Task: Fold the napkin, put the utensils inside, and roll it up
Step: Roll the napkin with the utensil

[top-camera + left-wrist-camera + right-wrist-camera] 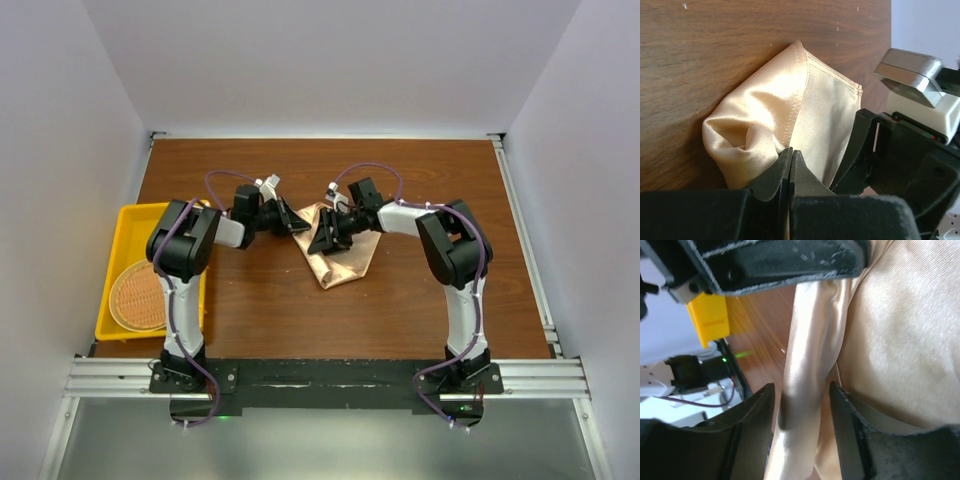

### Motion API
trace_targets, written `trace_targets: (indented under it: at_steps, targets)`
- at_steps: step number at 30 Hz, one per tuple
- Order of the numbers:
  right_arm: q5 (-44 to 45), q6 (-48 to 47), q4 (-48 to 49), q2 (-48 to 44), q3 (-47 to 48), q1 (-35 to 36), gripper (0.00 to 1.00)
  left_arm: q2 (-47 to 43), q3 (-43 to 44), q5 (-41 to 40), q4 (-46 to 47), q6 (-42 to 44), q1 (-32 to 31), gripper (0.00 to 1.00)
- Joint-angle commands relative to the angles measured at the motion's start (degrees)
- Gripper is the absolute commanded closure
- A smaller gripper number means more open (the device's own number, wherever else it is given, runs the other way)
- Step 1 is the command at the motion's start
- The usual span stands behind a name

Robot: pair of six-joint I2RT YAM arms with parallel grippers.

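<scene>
The peach-orange napkin (345, 258) lies bunched and partly folded at the middle of the table. My left gripper (292, 220) is at its upper left corner. In the left wrist view that gripper (791, 151) is shut, with a crumpled edge of the napkin (790, 110) pinched between its fingers. My right gripper (325, 238) is over the napkin. In the right wrist view it (801, 387) is open, and a raised fold of the napkin (810, 355) runs between the fingers without being squeezed. No fork or other utensil is in view.
A yellow tray (125, 220) stands at the left table edge and holds a round wicker mat (140, 295). The two grippers are close together; the right one (900, 160) shows in the left wrist view. White walls enclose the brown table (420, 170).
</scene>
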Motion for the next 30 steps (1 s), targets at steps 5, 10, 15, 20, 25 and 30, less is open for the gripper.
trace_targets:
  at_steps: [5, 10, 15, 20, 25, 30]
  targets:
    - [16.86, -16.78, -25.74, -2.88, 8.56, 1.36, 0.34, 1.43, 1.51, -7.89, -12.87, 6.64, 0.17, 1.0]
    - [30.19, -21.35, -31.99, -2.0, 19.7, 5.83, 0.26, 1.25, 1.78, -7.89, -13.84, 6.9, 0.0, 1.0]
    - [45.76, -25.74, -40.43, 1.77, 31.06, 11.46, 0.24, 1.51, 2.22, -8.24, -15.6, 7.08, -0.09, 1.0]
    - [58.15, -27.16, -42.55, 4.85, 35.47, 17.53, 0.22, 1.69, 3.36, -8.24, -19.21, 6.81, 0.0, 1.0]
    - [61.08, -26.1, -41.15, 6.52, 34.86, 21.22, 0.29, 1.95, 3.8, -8.07, -21.75, 6.81, 0.0, 1.0]
    - [64.5, -24.79, -39.39, 8.89, 33.72, 22.98, 0.41, 1.95, 3.98, -7.63, -23.69, 6.55, 0.0, 1.0]
